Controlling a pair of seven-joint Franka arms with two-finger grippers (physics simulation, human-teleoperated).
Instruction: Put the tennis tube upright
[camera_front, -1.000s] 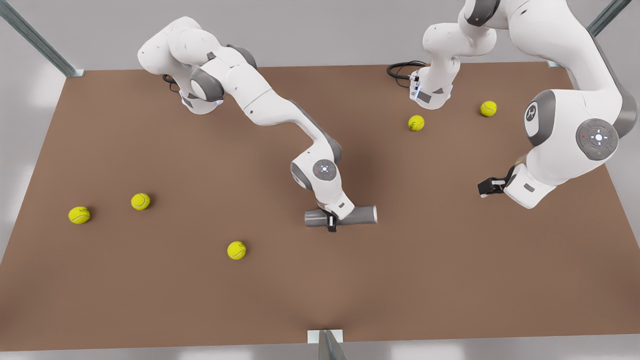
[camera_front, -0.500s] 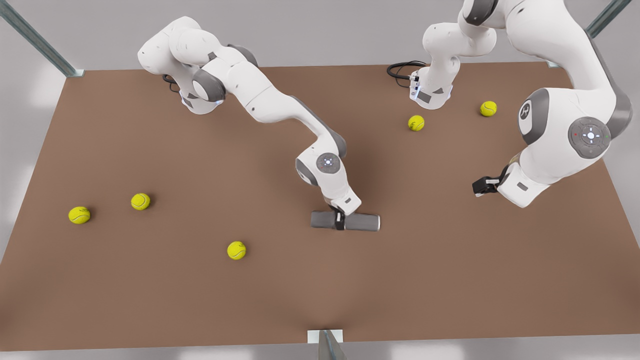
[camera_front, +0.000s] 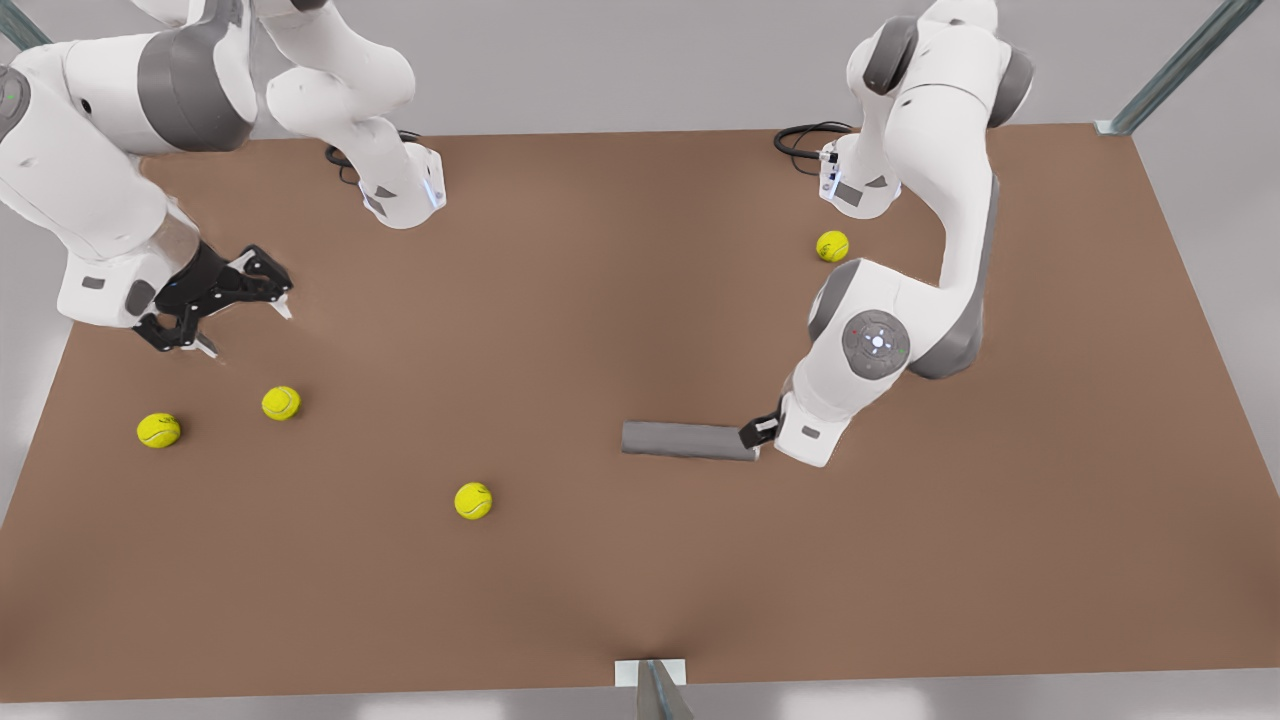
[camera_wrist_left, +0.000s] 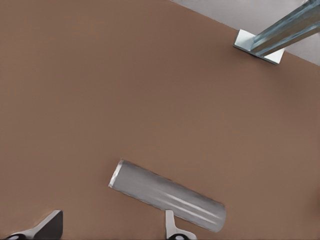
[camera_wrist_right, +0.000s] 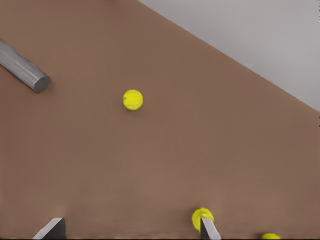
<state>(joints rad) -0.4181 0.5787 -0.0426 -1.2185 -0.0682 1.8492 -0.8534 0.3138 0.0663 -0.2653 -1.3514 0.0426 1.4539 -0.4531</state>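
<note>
Front view, present state. I see the tennis tube (camera_front: 688, 441) lying flat on the brown table (camera_front: 560, 300), a little toward the front view's right of the middle, its long axis running almost across the view. It lies where it did half a second ago and is not upright.

(a) Left gripper (camera_front: 760, 432). Half a second ago this arm hung farther toward the front view's right, well apart from the tube. It has now come down to the tube's end on that side. In the left wrist view the fingers (camera_wrist_left: 172, 226) stand wide apart and clamp nothing. One finger shows in front of the tube (camera_wrist_left: 167, 196).

(b) Right gripper (camera_front: 248, 330). Half a second ago it was clamped across the tube's middle. It has now let go and drawn back to the front view's far left, raised above the table with its jaws spread. In the right wrist view the tube (camera_wrist_right: 22, 67) lies well away from it.

(c) Tennis balls. The near ball (camera_front: 473, 500), the pair on the front view's left (camera_front: 281, 403) (camera_front: 159, 430) and the far ball (camera_front: 832, 246) have not moved.
</note>
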